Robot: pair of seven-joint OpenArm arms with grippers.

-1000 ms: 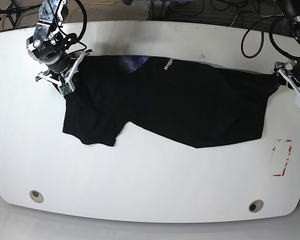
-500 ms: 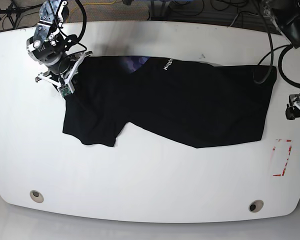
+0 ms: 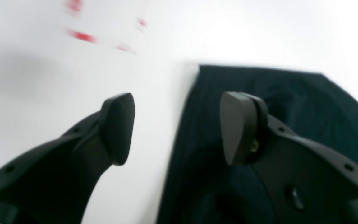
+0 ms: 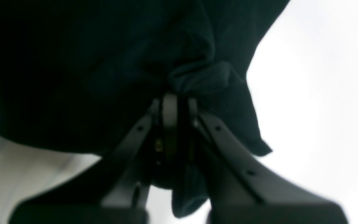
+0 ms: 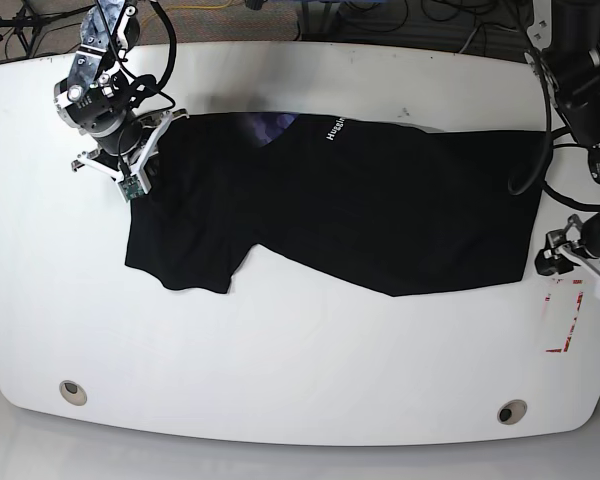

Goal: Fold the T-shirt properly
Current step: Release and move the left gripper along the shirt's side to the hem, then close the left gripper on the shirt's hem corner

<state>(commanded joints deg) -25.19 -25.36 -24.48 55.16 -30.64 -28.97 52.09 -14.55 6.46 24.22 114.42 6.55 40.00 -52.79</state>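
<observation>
In the base view, the T-shirt [image 5: 340, 200] is seen spread flat across the far half of the white tabletop [image 5: 280, 350], front side mostly hidden (only a purple-blue patch and white lettering show near its far edge). One sleeve is laid out toward the near left. The right tool [image 5: 130, 150] is placed at the shirt's far left corner, and the left tool [image 5: 570, 255] is held just off the shirt's near right corner, beside red marks [image 5: 565, 315] on the tabletop.

In the left wrist view, what the base view cannot resolve is made plain: the left tool [image 3: 177, 127] is seen with its fingers [image 3: 118, 127] wide apart and nothing between them, one over bare tabletop [image 3: 154, 124], the other over the shirt's [image 3: 291, 90] straight edge. The red marks [image 3: 82, 35] are blurred.

In the right wrist view, the right tool [image 4: 174, 109] is shown clamped together on a bunched fold of the shirt [image 4: 104, 62], the dark cloth gathered into wrinkles at the fingertips and hanging below them.
</observation>
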